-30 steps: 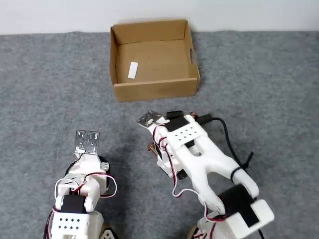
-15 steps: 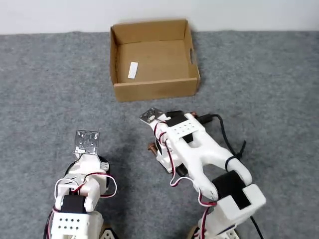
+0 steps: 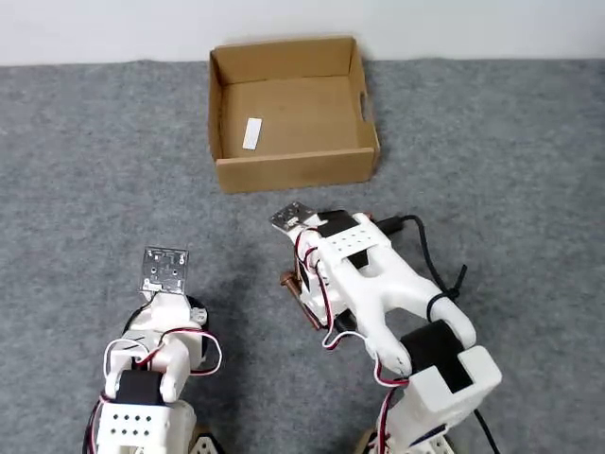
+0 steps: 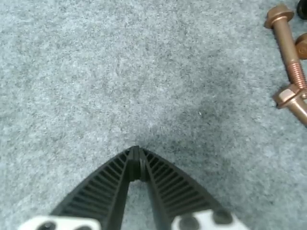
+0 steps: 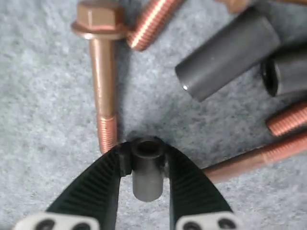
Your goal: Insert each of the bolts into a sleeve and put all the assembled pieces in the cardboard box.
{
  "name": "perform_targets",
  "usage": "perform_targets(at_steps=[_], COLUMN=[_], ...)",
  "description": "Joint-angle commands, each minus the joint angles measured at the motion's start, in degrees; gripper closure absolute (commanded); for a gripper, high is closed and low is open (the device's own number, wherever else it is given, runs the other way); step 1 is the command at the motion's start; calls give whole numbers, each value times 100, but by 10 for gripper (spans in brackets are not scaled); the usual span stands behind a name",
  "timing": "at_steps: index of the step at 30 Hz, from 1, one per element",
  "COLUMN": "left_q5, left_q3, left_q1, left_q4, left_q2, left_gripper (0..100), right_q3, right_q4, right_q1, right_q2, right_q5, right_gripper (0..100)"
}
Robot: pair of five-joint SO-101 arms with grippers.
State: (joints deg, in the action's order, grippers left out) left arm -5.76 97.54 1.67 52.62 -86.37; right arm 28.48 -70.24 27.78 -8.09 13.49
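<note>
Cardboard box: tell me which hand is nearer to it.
Right. The right hand, gripping a sleeve, is a short way before the cardboard box; the left hand is farther back.

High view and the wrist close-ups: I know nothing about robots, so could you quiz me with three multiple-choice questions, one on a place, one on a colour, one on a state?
1. Where is the cardboard box?
A) between the two pincers
B) at the far edge of the grey mat
C) under the left pincer

2. What colour are the bolts?
A) copper
B) blue
C) white

3. What does the right pincer hold?
A) a bolt
B) nothing
C) a dark sleeve

Answers: 1 B, the high view shows it there; 2 A, heads and shafts look coppery; 3 C, it is shut on the sleeve.
</note>
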Motion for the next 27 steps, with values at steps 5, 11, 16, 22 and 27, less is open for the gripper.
perform_targets(at_steps=[5,11,16,22,27], left_q5=[18,18,18,18,18], left_q3=[-224,-224,-224,-224,-224], left_q1=[26,26,18,18,-26], left_q4=[26,26,26,26,26], left_q2=[-53,-53,-53,-53,-53], left_gripper=[994,994,994,994,994], right_q3=[9,9,0,35,35], right_q4=[-1218,-2264,-2738,-3073,-3248], right_q1=[-127,-796,-1657,-2651,-3653], right_q2=[1604,3284,4760,5763,6000], right_q5=[44,527,527,519,440], right_gripper=[989,989,989,989,989])
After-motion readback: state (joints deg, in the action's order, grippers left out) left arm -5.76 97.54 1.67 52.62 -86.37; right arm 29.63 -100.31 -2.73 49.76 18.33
